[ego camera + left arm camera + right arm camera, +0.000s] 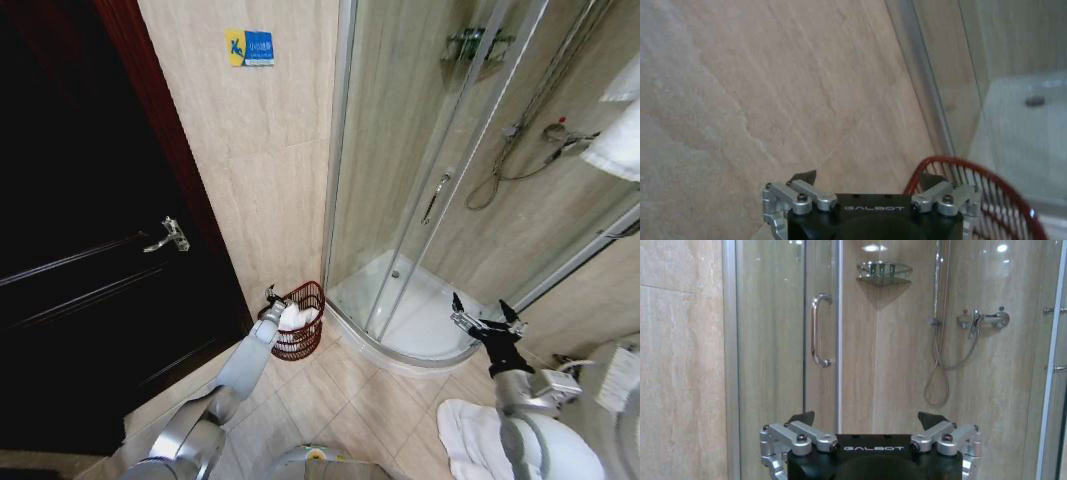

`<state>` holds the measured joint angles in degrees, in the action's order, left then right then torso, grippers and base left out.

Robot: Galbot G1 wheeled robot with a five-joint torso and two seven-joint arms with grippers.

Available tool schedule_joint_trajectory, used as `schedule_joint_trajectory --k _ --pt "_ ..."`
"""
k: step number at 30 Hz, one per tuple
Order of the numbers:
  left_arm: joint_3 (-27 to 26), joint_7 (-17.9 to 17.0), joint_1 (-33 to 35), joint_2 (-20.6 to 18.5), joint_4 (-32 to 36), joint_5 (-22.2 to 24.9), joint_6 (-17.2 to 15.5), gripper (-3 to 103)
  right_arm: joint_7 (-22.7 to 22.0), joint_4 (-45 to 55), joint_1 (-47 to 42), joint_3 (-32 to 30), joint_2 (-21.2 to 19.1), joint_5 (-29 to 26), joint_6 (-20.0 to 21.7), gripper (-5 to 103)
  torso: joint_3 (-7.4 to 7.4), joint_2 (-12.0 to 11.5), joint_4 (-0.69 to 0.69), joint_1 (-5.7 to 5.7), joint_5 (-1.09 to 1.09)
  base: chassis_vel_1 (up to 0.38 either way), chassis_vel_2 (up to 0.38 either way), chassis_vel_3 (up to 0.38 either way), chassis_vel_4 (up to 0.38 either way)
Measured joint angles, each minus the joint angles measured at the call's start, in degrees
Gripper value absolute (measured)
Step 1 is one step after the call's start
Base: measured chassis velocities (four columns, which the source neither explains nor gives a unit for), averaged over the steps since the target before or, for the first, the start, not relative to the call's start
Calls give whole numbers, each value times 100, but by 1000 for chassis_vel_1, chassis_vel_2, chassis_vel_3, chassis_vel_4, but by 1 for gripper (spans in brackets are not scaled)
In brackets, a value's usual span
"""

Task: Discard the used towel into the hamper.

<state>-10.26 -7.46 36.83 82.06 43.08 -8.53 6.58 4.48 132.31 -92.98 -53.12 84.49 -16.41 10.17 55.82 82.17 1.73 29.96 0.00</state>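
Now the white towel [293, 317] is seen inside the hamper [308, 345], on the floor between door and shower. Just left of it the left gripper [272, 296] is held, jaws spread. Far right, the right gripper [484, 317] is held, jaws also spread.

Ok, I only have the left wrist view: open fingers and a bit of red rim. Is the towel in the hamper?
Observer: Yes. The head view shows a white towel lying inside the hamper.
Operator: Where is the left gripper?
Observer: The left gripper is at the hamper's rim, on the door side.
Operator: And the right one?
Observer: The right gripper is held up, fingers open and empty, in front of the shower tray.
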Motion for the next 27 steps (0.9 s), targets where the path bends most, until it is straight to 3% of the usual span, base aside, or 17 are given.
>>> schedule_joint_trajectory --k 5,8,9,16,27 --pt "-22 5 206 -39 435 704 73 100 -5 66 -5 5 1 2 25 100 0 0 2 0 -2 0 0 0 0" --pt "-197 8 791 -291 1545 1526 -58 100 -1 84 -10 27 -20 2 42 100 0 0 0 0 0 0 0 0 0" --pt "-197 8 791 -291 1545 1526 -58 100 -1 84 -10 27 -20 2 42 100 0 0 0 0 0 0 0 0 0" --pt "-922 -143 2149 -714 3670 1970 -339 100 112 23 -11 190 27 31 27 100 0 0 -1 0 -1 0 0 0 0" --pt "-1623 -456 3519 -936 5476 2565 -435 100 356 -340 -14 183 -10 80 -106 100 0 0 -1 0 0 0 0 0 0"
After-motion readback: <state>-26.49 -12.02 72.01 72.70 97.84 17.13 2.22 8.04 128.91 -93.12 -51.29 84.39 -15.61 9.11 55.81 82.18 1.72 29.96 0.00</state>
